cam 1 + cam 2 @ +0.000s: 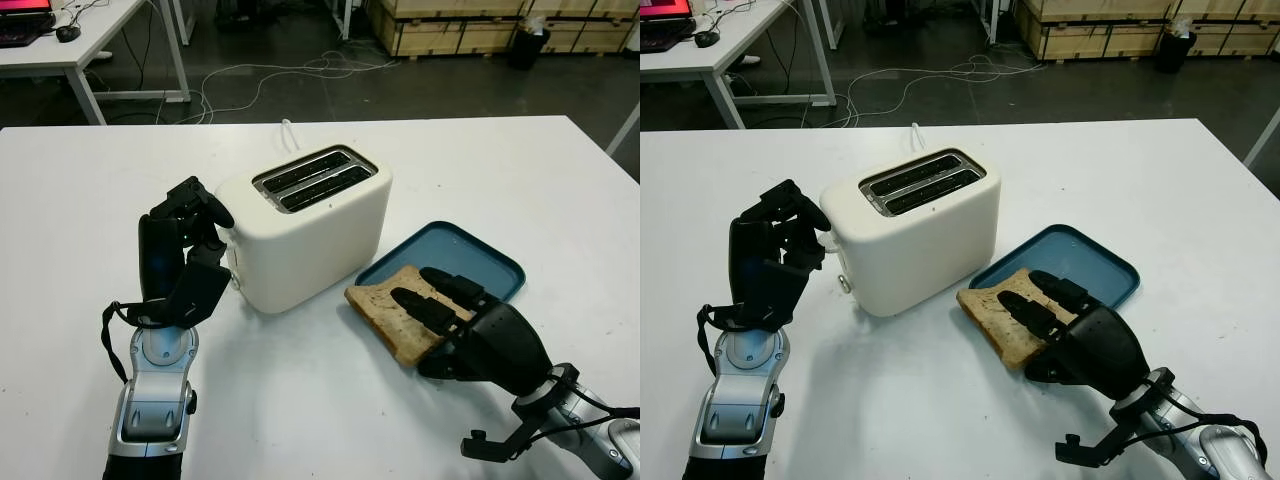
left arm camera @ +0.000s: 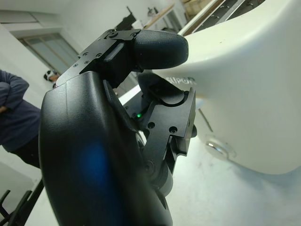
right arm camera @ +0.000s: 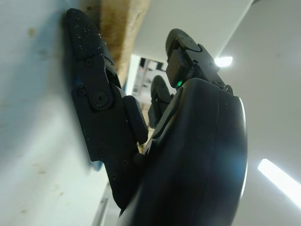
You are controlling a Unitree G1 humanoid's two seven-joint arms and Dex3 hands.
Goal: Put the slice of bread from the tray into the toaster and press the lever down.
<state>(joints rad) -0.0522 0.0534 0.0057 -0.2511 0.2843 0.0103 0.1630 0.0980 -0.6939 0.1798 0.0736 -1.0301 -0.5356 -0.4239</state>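
Note:
A white two-slot toaster stands mid-table with both slots showing no bread. The browned slice of bread lies half on the blue tray and half over its near-left rim onto the table. My right hand is on the slice: its fingers lie along the top and the thumb sits low against the table under the near edge, so the bread is between them. My left hand stands upright by the toaster's left end, fingers curled, holding nothing.
The white table has free room in front of and behind the toaster. A small knob sits low on the toaster's left end. A white cord leaves the toaster's back. A person's blue sleeve is in the background.

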